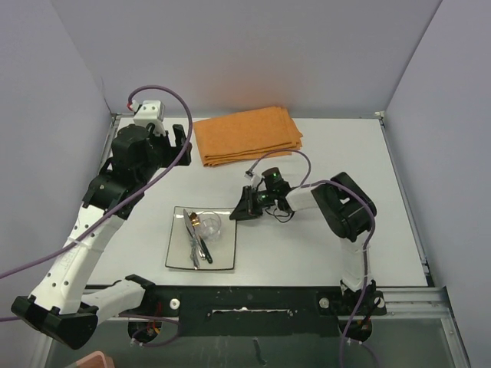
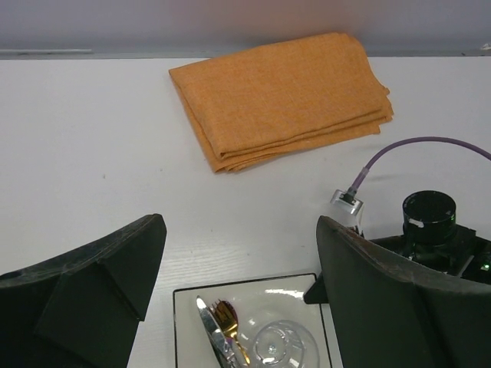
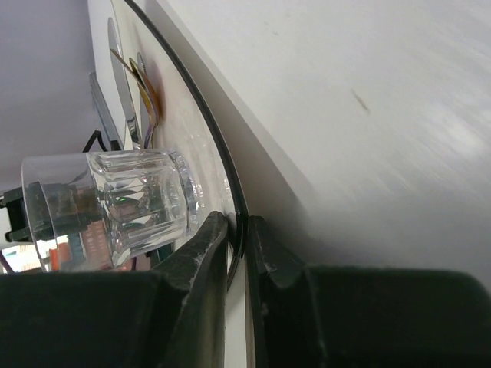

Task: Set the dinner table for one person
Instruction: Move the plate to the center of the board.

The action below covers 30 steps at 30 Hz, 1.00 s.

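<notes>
A wide white-grey table (image 1: 345, 153) with thin metal edging (image 1: 404, 201) filled the space, seen from above. Plain pale lavender-grey walls closed it in on three sides: a back wall (image 1: 245, 46), a left wall (image 1: 38, 115) and a right wall (image 1: 453, 115). The light was soft and even, with only faint shadows. A weak warm tint showed low on the back wall. Below the table's near edge lay a darker grey floor (image 1: 307, 349).

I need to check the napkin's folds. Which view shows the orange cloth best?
The left wrist view: the orange cloth lies whole and large there, its layered edges plain. The top view shows it whole but smaller. The right wrist view does not show it.
</notes>
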### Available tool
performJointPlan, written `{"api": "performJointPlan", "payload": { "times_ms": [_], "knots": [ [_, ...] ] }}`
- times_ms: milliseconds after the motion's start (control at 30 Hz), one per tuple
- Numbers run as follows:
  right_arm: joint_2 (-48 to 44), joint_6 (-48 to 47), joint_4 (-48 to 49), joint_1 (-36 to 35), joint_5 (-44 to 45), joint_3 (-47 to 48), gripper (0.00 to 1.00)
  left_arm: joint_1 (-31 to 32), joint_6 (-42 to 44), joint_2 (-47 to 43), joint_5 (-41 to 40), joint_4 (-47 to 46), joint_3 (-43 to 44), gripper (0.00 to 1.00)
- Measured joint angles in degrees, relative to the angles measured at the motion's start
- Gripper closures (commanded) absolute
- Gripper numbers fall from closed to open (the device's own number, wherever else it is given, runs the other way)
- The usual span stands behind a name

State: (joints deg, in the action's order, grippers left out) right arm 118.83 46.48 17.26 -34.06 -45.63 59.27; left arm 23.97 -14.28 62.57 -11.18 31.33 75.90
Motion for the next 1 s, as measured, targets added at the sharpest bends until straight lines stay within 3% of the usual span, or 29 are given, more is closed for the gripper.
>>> {"api": "performJointPlan", "payload": {
  "times_ms": [433,1000],
  "knots": [
    [-16.65,-3.93,-12.81,17.94,15.39,-11.89,1.0,0.07,0.0,-0.04,0.0,-0.02,0.0,0.21],
    [-32.2,-1.81,-30.86,35.06,41.77,-14.86,1.0,0.33,0.17,-0.02,-0.02,-0.66,0.13,0.21]
  ]
}}
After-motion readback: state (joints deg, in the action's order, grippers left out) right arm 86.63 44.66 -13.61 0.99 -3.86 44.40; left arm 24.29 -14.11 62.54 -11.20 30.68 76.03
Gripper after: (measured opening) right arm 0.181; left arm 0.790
